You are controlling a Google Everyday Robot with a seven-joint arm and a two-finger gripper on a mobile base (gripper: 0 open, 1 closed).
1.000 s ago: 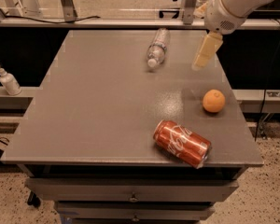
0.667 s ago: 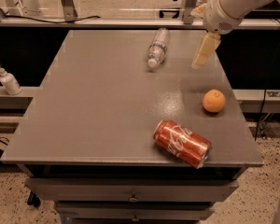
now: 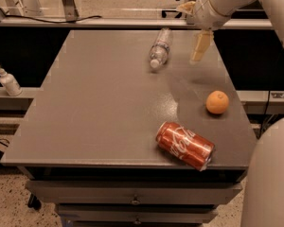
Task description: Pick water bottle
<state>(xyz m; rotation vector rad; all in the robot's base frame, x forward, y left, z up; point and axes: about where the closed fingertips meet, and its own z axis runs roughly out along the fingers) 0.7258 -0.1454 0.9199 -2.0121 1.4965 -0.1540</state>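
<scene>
The water bottle [image 3: 161, 47] is a small clear plastic bottle with a pale label band. It lies on its side at the back middle of the grey table [image 3: 99, 103], with its white cap pointing toward the front. My gripper [image 3: 193, 30] hangs above the table's back right, just right of the bottle and apart from it. It is open and empty, with one beige finger [image 3: 200, 46] pointing down and the other up by the wrist.
A red soda can [image 3: 184, 145] lies on its side near the front right edge. An orange [image 3: 217, 102] sits by the right edge. A small white pump-top bottle [image 3: 8, 81] stands on a ledge to the left, off the table. Drawers are below the tabletop.
My gripper has shifted a little to the left, closer to the water bottle. The bottle, can and orange have not moved.
</scene>
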